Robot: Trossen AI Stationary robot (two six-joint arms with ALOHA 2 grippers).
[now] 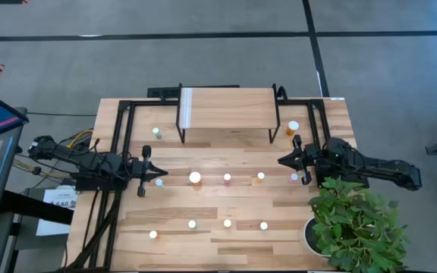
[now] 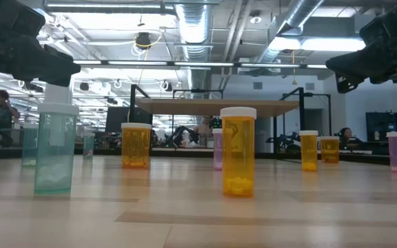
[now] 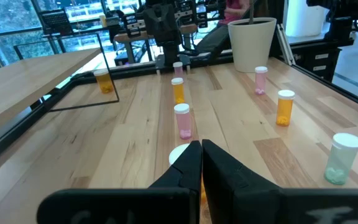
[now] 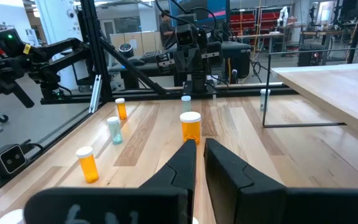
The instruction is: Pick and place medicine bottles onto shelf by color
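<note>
Wood tabletop point(image 1: 226, 201) | scattered medicine bottles point(image 1: 195, 177) | left tool point(image 1: 158, 173) closed | right tool point(image 1: 282, 161) slightly open

Grey floor point(image 1: 385, 68) crossed by dark lines. Exposed ceiling ducts point(image 2: 191, 27) and strip lights point(image 2: 302, 44) overhead (open-plan workshop). Potted plant point(image 1: 355, 220) at the table point(image 1: 226, 205) corner.

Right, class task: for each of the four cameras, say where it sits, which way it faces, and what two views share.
High: above the table, facing straight down; both arms, left claw and right claw.
Low: at tabletop height, facing level across the medicine bottles; arm parts overhead.
Left wrist: on the left arm, facing the right arm; own claw at bottom.
Right wrist: on the right arm, facing the left arm; own claw at bottom.
Shared: both wrist views show the shelf.
</note>
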